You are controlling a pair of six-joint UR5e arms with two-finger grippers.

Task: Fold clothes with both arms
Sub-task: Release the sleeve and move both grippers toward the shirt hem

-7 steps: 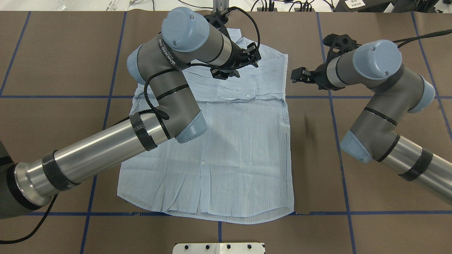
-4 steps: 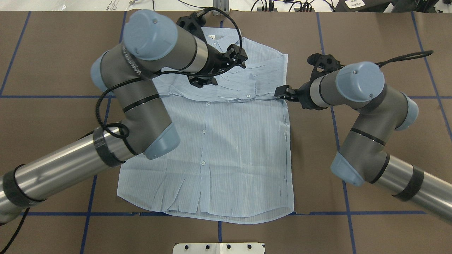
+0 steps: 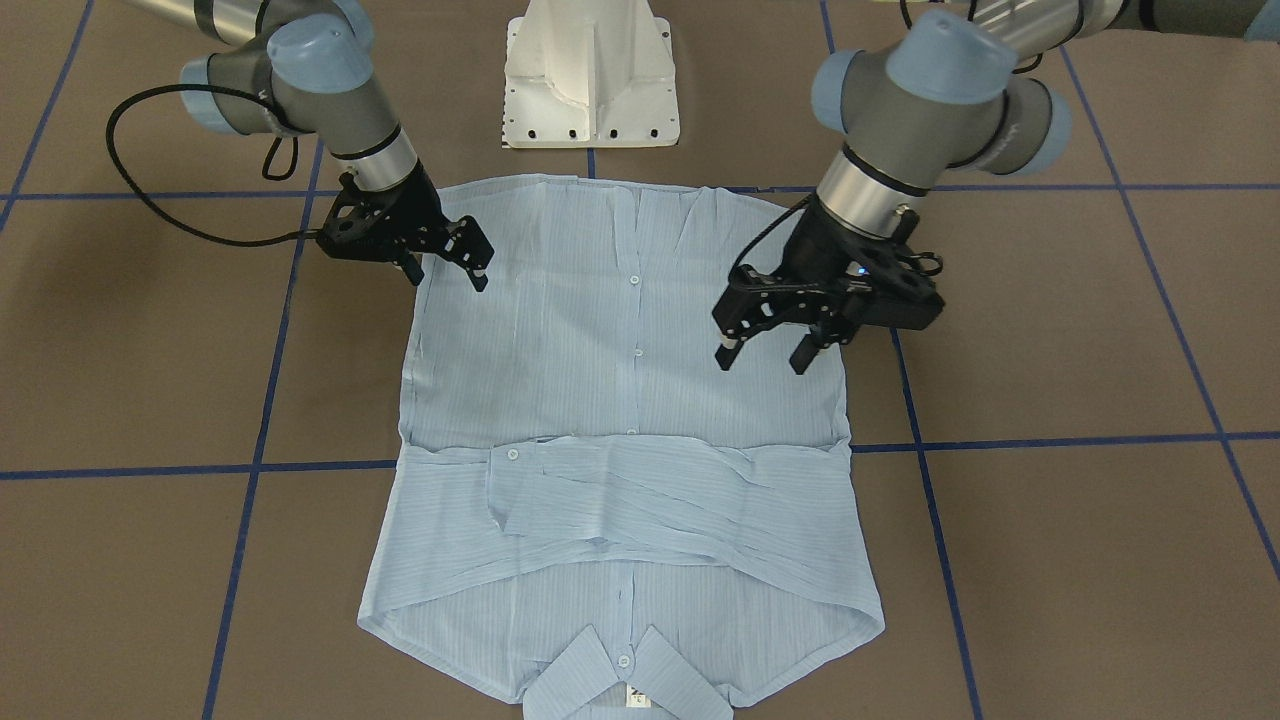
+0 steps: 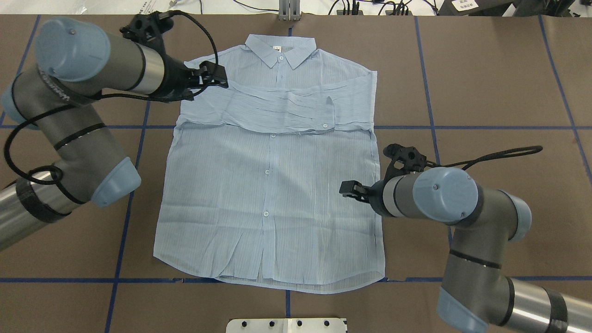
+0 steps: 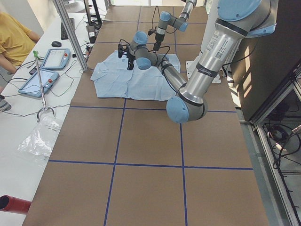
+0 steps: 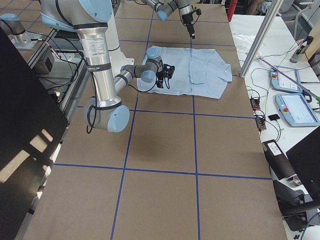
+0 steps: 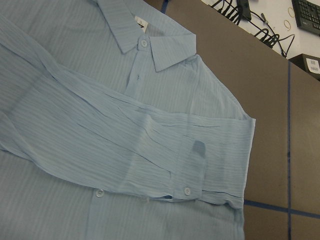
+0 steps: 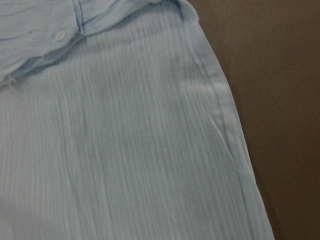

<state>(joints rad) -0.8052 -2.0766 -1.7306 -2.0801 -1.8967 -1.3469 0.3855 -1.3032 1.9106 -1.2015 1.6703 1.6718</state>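
Nearest us, at the bottom of the overhead frame, the hem (image 4: 277, 283) of the shirt (image 4: 277, 199) lies flat on the brown counter (image 4: 485, 92), front up and buttoned. Just above, right of centre, the right hand (image 4: 348, 188) hangs over the shirt's side edge, fingers spread and empty; we judge it is moving on toward the hem's corner. Farther up, both sleeves (image 4: 282, 108) lie crossed over the chest, rumpled. At the upper left the left hand (image 4: 221, 77), also spread and empty, hovers by the shoulder, likely seeking a matching hold. The collar (image 4: 280, 50) sits farthest, pale blue and finely striped.
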